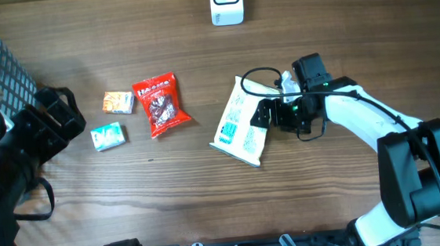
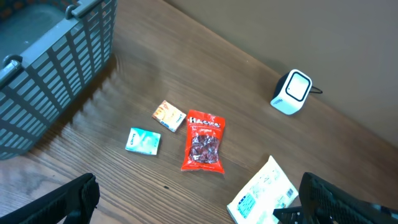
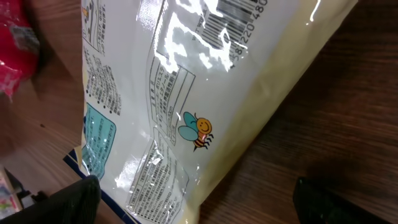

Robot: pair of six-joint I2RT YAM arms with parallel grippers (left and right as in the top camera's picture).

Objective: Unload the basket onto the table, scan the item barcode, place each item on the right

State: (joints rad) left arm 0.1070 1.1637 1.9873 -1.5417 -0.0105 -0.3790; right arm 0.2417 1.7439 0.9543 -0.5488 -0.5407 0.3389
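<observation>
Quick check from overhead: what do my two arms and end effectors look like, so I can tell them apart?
The right arm has white links between chunky black joints, with a looping black cable near the black right end effector. The left arm and left end effector look mostly black.

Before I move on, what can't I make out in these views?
Right wrist: barcode cut off by the top edge, partly under glare.
Overhead: scanner cut off by the top edge.
Overhead, left wrist: basket cut off by the left edge.
Overhead, left wrist: print on the orange pack too small to read.
</observation>
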